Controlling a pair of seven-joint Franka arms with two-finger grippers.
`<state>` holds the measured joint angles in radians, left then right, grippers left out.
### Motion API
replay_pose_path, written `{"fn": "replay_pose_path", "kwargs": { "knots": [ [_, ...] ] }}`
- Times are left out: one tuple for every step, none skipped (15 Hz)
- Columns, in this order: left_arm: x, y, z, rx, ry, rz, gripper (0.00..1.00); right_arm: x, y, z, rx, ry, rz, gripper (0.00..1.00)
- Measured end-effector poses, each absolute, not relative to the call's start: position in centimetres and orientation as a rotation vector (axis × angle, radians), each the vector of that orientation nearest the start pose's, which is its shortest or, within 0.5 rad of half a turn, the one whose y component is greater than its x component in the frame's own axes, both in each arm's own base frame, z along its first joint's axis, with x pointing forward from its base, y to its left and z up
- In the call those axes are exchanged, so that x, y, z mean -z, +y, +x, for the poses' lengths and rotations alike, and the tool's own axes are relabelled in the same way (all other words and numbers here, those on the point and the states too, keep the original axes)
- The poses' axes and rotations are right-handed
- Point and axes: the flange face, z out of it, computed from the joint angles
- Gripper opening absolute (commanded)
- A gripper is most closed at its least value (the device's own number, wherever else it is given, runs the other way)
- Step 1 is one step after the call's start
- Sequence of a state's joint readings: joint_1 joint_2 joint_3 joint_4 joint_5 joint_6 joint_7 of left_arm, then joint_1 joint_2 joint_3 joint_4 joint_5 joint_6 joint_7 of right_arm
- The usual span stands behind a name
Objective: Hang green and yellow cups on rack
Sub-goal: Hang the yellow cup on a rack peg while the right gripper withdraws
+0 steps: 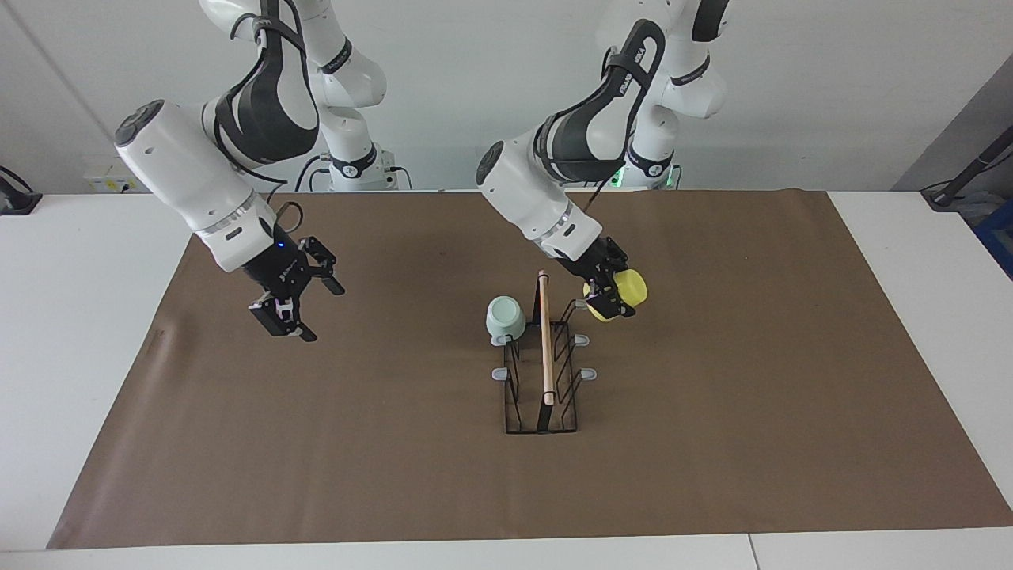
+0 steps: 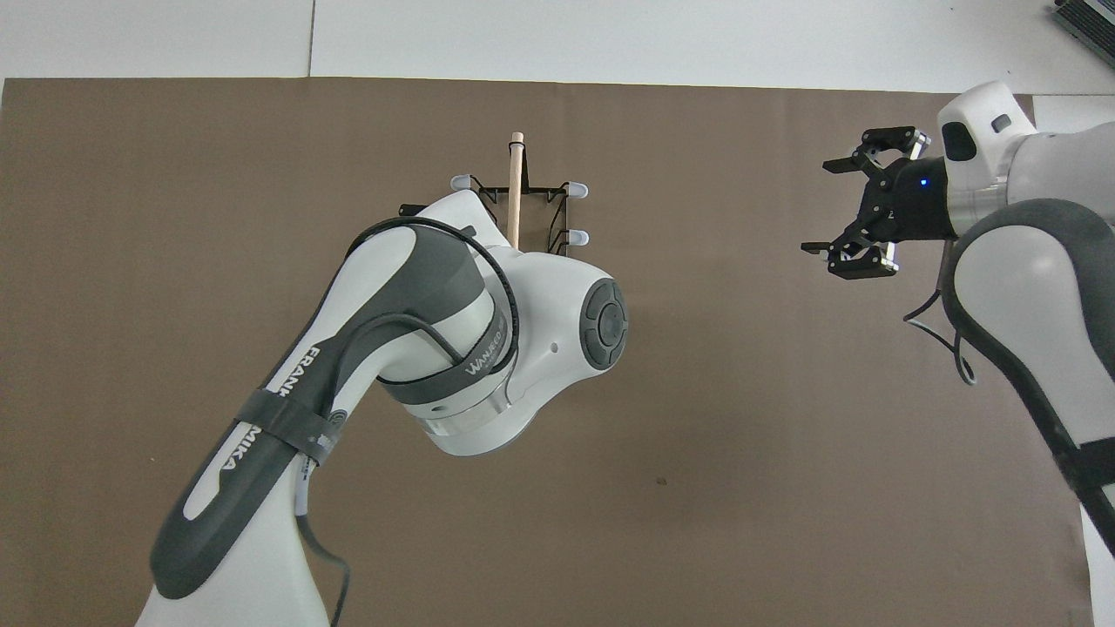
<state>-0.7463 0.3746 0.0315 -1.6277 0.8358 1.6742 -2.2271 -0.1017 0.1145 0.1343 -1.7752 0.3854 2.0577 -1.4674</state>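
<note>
Now we see the left gripper (image 1: pixel 608 294) pinching the yellow cup (image 1: pixel 621 293) beside the rack (image 1: pixel 543 366); the green cup (image 1: pixel 504 317) hangs on it, and the right gripper (image 1: pixel 291 294) waits with spread fingers over the mat (image 1: pixel 712 435).

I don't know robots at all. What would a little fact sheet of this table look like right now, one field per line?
Surface: brown mat on a white table
rack: stands mid-mat, wooden rod on top
green cup: hung on a prong of the rack, on the side toward the right arm's end
yellow cup: held in the air by the left gripper, at the rack's side toward the left arm's end
left gripper: shut on the yellow cup
right gripper: open, holding nothing, over bare mat
Job status: one cup hung, one not yet
</note>
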Motion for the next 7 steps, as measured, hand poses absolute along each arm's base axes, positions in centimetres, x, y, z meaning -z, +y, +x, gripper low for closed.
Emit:
{"fn": "replay_pose_path", "kwargs": {
  "knots": [
    [-40.9,-36.5,52.9,1.088,-1.521,-2.032,0.0,-51.3,3.7,60.8,0.496,-1.835,-2.288,1.0],
    [-40.8,-36.4,53.0,1.107,-1.531,-2.015,0.0,-51.5,3.7,60.4,0.44,-1.84,-2.301,1.0],
    [-40.9,-36.3,53.1,1.117,-1.536,-2.002,0.0,-51.9,3.7,60.0,0.371,-1.838,-2.327,1.0],
    [-40.9,-36.3,53.0,1.121,-1.537,-1.995,0.0,-52.4,3.8,59.7,0.297,-1.822,-2.364,1.0],
    [-40.9,-36.6,52.7,1.126,-1.537,-1.996,0.0,-52.8,4.1,59.4,0.231,-1.793,-2.405,1.0],
    [-40.9,-37.0,52.4,1.131,-1.535,-2.0,0.0,-53.1,4.5,59.1,0.174,-1.752,-2.444,1.0],
    [-40.6,-37.6,52.0,1.134,-1.526,-2.007,0.0,-53.2,5.0,58.8,0.125,-1.693,-2.487,1.0]
  ]
}}
